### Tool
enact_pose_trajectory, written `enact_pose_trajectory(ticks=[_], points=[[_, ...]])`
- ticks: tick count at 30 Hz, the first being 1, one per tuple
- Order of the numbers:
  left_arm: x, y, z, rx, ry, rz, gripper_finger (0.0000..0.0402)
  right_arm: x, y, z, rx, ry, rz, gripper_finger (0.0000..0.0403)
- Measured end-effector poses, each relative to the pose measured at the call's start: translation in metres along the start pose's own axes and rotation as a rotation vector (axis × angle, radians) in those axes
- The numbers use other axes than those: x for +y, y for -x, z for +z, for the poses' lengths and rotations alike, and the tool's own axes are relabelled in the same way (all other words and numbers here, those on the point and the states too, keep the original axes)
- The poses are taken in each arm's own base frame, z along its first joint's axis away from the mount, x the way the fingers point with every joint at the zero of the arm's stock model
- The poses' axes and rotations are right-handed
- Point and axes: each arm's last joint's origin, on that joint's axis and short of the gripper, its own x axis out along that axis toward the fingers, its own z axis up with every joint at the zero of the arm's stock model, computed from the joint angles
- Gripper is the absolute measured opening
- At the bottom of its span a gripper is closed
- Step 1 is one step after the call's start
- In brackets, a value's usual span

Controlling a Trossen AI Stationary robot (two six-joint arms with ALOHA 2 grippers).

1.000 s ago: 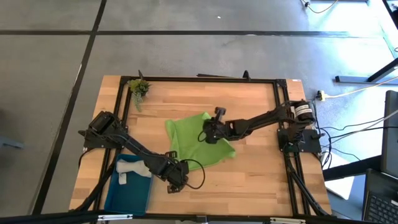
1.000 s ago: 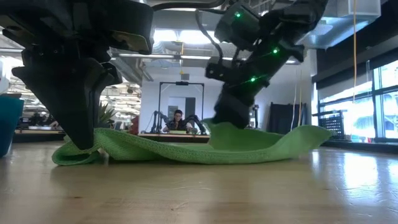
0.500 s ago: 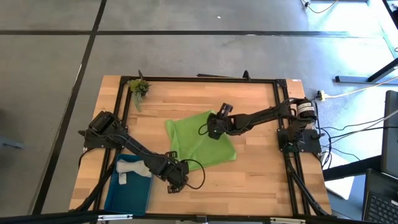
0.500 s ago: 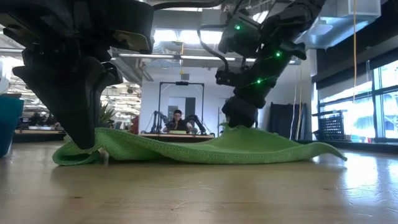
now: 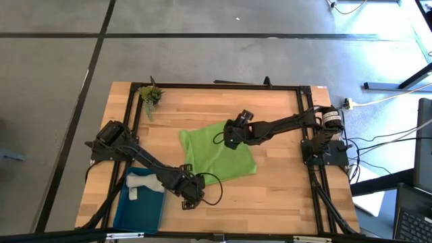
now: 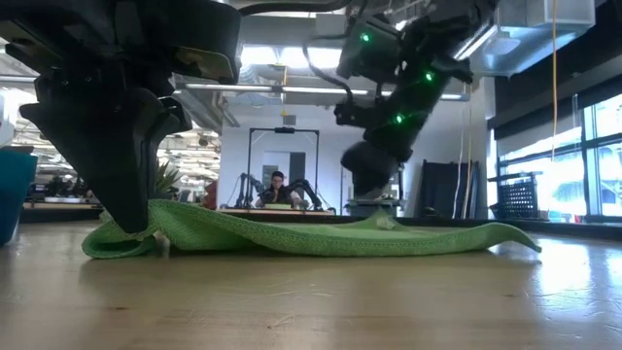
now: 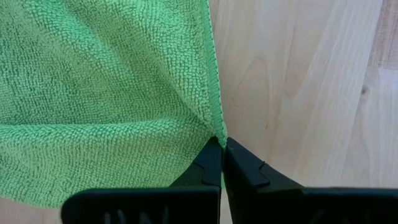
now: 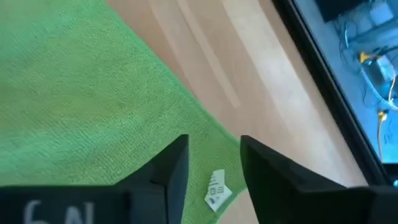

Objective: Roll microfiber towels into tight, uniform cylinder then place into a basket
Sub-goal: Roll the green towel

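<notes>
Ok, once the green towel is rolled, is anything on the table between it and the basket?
Only the left arm itself: its pincer, pinching the green towel corner, sits between towel and basket. Otherwise bare wood. A grey towel already lies inside.

No legible text is found in any view. A small white tag (image 8: 216, 188) is seen on the green towel (image 8: 81, 118) in the right wrist view; its print can't be read. Pale marks at that view's edge aren't legible either.
</notes>
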Motion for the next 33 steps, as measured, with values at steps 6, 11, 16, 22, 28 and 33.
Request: enact_pose_trajectory(ticks=[6,11,16,22,28,33], points=[[0.000,0.000,0.000,-0.010,0.000,0.012,0.0000,0.010,0.033,0.021,0.044,-0.015,0.137,0.0158],[0.001,0.000,0.001,-0.016,0.054,0.020,0.0000,0.039,0.059,0.013,0.014,0.083,0.256,0.0158],[0.002,0.000,0.001,-0.016,0.057,0.020,0.0003,0.060,0.080,0.003,-0.013,0.149,0.303,0.0158],[0.001,0.000,0.001,-0.004,0.060,0.006,0.0039,0.075,0.097,-0.006,-0.027,0.201,0.368,0.0158],[0.002,0.000,0.001,0.045,0.061,-0.041,0.0081,0.087,0.100,-0.013,-0.020,0.222,0.438,0.0158],[0.010,0.015,0.006,0.054,0.136,-0.096,0.0085,0.094,0.089,-0.028,-0.033,0.198,0.544,0.0158]])
